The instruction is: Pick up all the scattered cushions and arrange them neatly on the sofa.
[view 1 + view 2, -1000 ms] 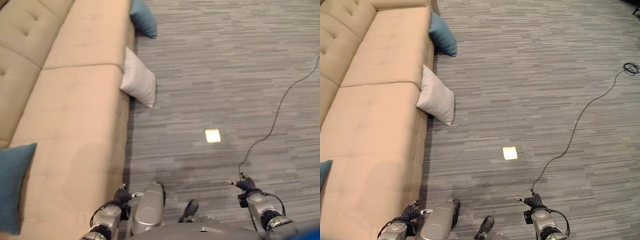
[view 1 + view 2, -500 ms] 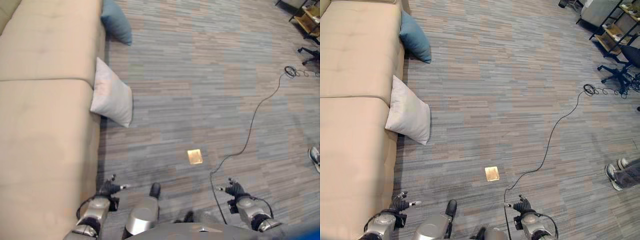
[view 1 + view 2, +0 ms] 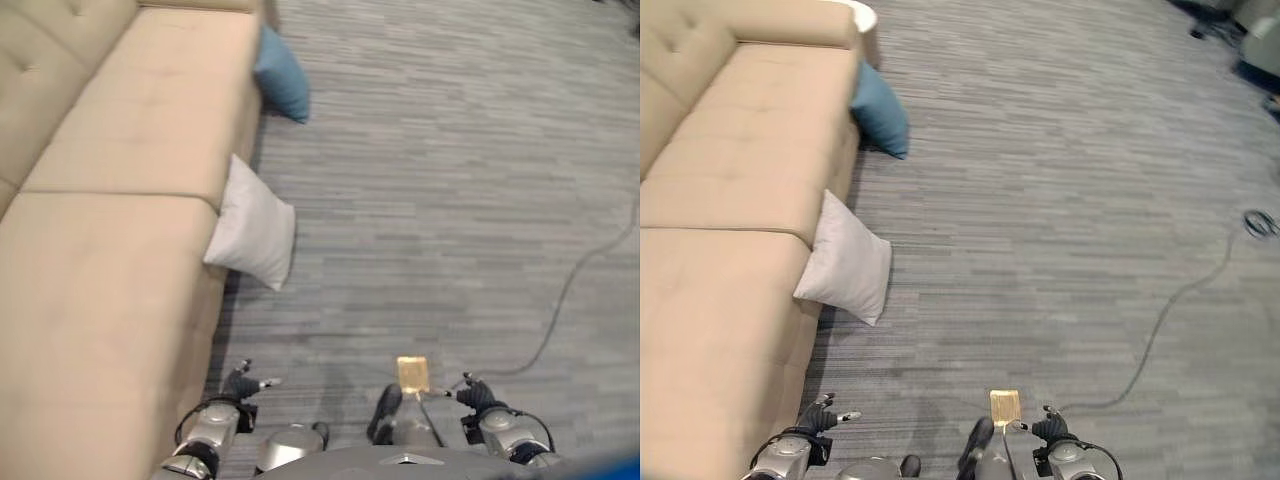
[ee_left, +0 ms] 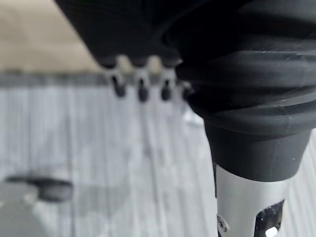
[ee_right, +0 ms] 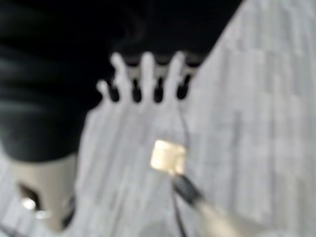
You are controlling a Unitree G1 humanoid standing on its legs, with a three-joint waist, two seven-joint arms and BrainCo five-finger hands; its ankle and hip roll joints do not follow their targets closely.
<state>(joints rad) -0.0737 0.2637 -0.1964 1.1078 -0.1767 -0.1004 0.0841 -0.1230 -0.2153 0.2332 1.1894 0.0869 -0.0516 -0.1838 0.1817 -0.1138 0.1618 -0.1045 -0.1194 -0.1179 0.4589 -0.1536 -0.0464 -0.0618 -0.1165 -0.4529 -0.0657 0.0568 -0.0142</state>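
A beige sofa [image 3: 120, 200] is occupying the left side of both eye views, running from the upper left corner down to the bottom left. A white cushion [image 3: 253, 235] is leaning against the sofa's front edge at centre left of the frame, its lower corner resting on the grey carpet [image 3: 450, 180]. A blue cushion [image 3: 281, 74] is sitting further up, in the upper left of the frame, also propped against the sofa front and touching the carpet. The two cushions are lying well apart from each other, and both are off the seat.

A small brass floor plate [image 3: 412, 373] is lying in the carpet at lower centre, just beside the right hand. A thin cable [image 3: 1170, 320] is trailing across the carpet at the right of the frame.

The left hand [image 3: 243, 383] is hanging at the lower left, near the base of the sofa, with fingers [image 4: 141, 88] extending straight and loose and holding nothing. The right hand [image 3: 477, 394] is hanging at the lower right, its fingers [image 5: 147, 69] likewise spreading straight and relaxed over the carpet, grasping nothing. Both hands are staying well apart from the cushions.
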